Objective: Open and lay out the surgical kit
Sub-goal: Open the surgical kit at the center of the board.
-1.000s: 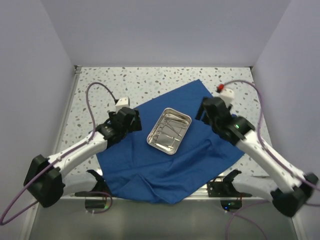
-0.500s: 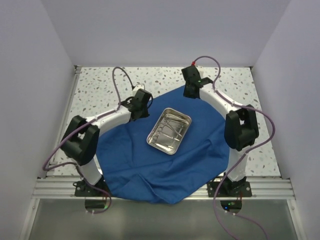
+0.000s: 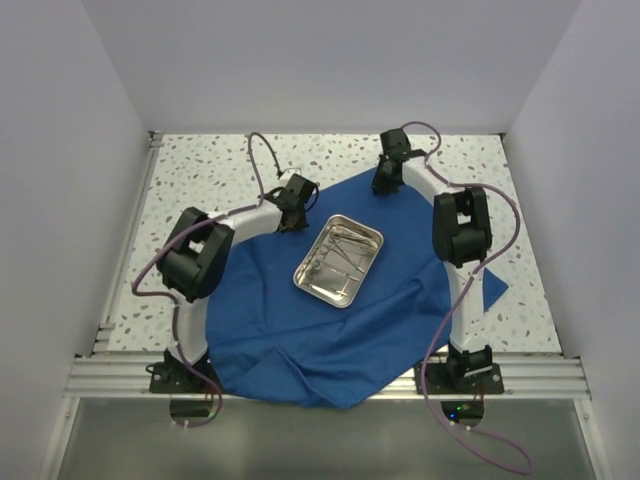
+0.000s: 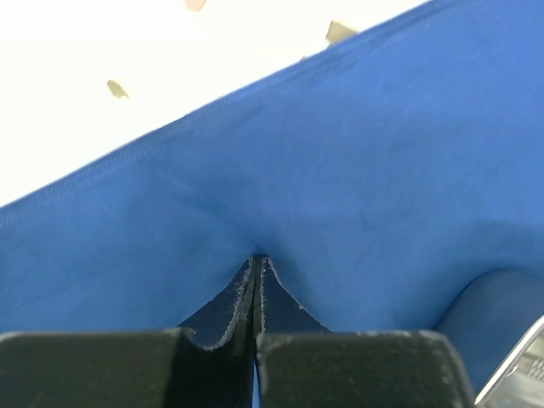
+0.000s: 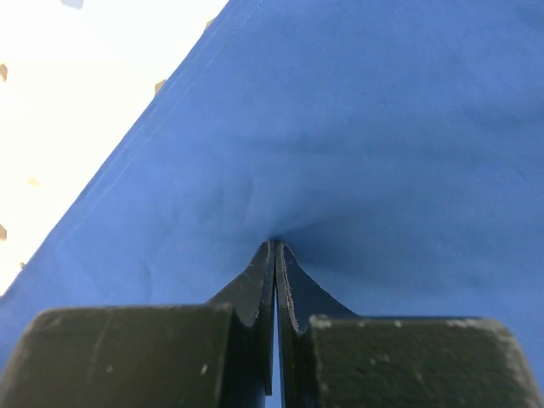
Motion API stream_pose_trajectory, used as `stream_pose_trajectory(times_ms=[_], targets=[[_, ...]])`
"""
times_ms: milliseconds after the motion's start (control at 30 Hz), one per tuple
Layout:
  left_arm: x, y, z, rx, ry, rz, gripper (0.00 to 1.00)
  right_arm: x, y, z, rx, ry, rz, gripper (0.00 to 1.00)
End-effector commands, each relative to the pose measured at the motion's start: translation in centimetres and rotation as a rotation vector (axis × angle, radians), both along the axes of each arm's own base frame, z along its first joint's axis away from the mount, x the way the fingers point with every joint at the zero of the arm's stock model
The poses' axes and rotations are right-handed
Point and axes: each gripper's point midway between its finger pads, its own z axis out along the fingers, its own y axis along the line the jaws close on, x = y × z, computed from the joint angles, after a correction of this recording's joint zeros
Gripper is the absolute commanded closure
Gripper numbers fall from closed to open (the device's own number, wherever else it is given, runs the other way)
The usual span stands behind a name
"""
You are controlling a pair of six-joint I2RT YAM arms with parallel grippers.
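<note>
The royal-blue cloth (image 3: 330, 330) lies spread on the speckled table with the steel tray (image 3: 322, 283) on its middle. Slim silver instruments (image 3: 342, 252) lie inside the tray. My left gripper (image 3: 290, 215) is at the cloth's far left edge, left of the tray. In the left wrist view its jaws (image 4: 257, 257) are shut, with the cloth (image 4: 357, 170) puckered at their tips. My right gripper (image 3: 383, 185) is at the cloth's far corner, behind the tray. Its jaws (image 5: 274, 244) are likewise shut on a small pinch of cloth (image 5: 357, 127).
Bare speckled table (image 3: 200, 170) borders the cloth at the left, back and right. White walls close in on three sides. A metal rail (image 3: 320, 378) runs along the near edge by the arm bases. A corner of the tray (image 4: 518, 374) shows in the left wrist view.
Both arms have swung from beside the tray out to the cloth's far edge. Both grippers have gone from open to shut. The tray has not moved.
</note>
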Motion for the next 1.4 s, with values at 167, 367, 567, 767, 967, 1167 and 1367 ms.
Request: stream_pose_trajectory(times_ms=[167, 367, 567, 767, 967, 1167, 1367], targets=[[3.6, -0.6, -4.9, -0.028, 0.082, -0.040, 1.00, 1.7, -1.2, -5.9, 0.169, 0.115, -0.073, 1.00], [7.3, -0.7, -4.1, -0.014, 0.057, -0.064, 1.00, 4.2, -3.3, -5.5, 0.173, 0.067, -0.124, 1.00], [12.7, -1.3, -2.7, -0.039, 0.041, -0.132, 1.00, 6.3, -8.4, -4.1, 0.162, 0.032, -0.245, 1.00], [17.1, -1.6, -4.4, -0.137, 0.050, -0.172, 1.00, 6.4, -11.1, -3.8, 0.161, 0.022, -0.329, 1.00], [19.1, -0.8, -1.7, -0.225, -0.034, -0.192, 0.93, 6.7, -11.3, -3.3, 0.204, -0.011, -0.316, 0.95], [17.8, 2.1, 5.8, -0.121, -0.179, -0.202, 0.04, 6.6, -10.3, -2.0, 0.237, -0.035, -0.266, 0.01], [15.4, 1.2, 1.7, -0.195, 0.002, -0.408, 0.00, 6.4, -9.9, -0.9, 0.256, -0.057, -0.257, 0.01]])
